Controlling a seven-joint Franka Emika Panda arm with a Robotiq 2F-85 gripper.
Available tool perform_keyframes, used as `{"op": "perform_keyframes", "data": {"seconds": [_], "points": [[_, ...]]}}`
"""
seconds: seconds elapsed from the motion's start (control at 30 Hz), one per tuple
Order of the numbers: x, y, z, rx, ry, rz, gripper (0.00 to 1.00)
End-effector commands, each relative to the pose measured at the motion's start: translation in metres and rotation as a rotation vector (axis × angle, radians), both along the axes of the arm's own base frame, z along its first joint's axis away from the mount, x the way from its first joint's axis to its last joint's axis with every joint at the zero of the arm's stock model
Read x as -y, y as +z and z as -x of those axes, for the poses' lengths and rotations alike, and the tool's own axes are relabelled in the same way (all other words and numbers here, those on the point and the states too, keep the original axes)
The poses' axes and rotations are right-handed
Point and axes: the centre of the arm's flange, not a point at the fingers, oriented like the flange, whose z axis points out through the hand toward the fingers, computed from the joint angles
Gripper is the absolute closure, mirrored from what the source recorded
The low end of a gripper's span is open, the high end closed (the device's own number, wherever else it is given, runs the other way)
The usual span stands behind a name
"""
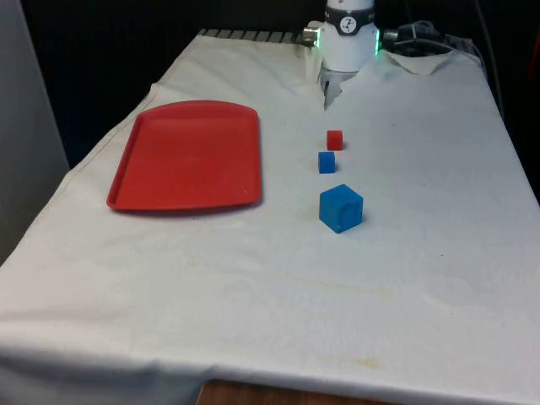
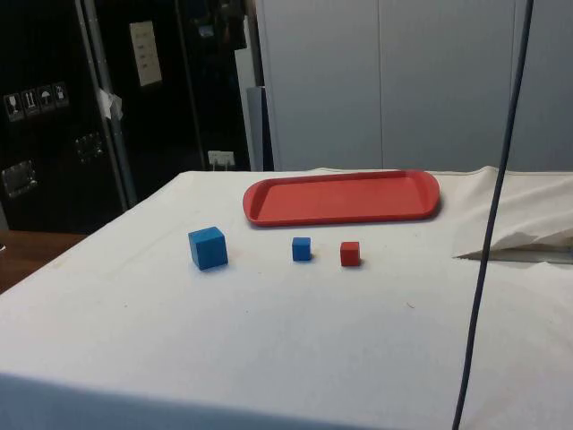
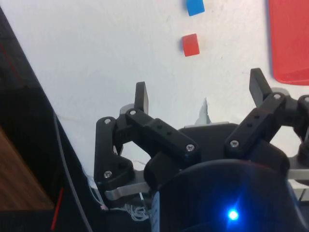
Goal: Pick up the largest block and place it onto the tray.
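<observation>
Nearest the camera in the wrist view, the black two-finger gripper point(image 3: 200, 94) stands wide open with nothing between its fingers point(image 3: 141, 96), held above bare white cloth point(image 3: 96, 58) well short of the blocks. In the front view we see the lower end of the white arm point(image 1: 348, 42) at the table's far end.

Outward from the gripper lie three blocks in a row: first the small red cube point(image 1: 335, 140), just beyond it the small blue cube point(image 1: 326, 162), then, a little apart, the large blue cube point(image 1: 341, 207), which is the task's object and the farthest of the three from the arm. It rests flat on the cloth, turned slightly on its base. The flat red plastic tray point(image 1: 187, 155) lies to the front view's left of the row, apart from all blocks and holding nothing.

We judge the task at its opening step: the approach has not begun. The next move calls for carrying the gripper past both small cubes, aligning the fingers with the large cube's turned faces, and descending over it.

In the wrist view the large blue cube falls outside the frame, the small blue cube point(image 3: 195, 7) is cut by the edge, and the tray point(image 3: 289, 43) shows as a corner.
</observation>
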Motion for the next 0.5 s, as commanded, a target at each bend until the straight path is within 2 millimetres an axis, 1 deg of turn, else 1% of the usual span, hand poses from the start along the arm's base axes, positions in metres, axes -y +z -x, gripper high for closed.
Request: {"op": "perform_keyframes", "data": {"seconds": [0.0, 0.03, 0.07, 0.23, 0.3, 0.33, 0.47], "points": [[-0.001, -0.003, -0.004, -0.002, 0.001, -0.002, 0.0], [0.0, 0.0, 0.0, 0.0, 0.0, 0.0, 0.0], [-0.002, -0.004, -0.006, 0.0, 0.0, 0.003, 0.0], [-0.008, -0.012, -0.018, 0.015, -0.003, 0.023, 0.0], [-0.011, -0.015, -0.022, 0.026, -0.005, 0.026, 0.0], [-0.009, -0.015, -0.02, 0.017, -0.004, 0.031, 0.0], [-0.018, -0.019, -0.028, 0.049, -0.003, 0.029, 0.0]]}}
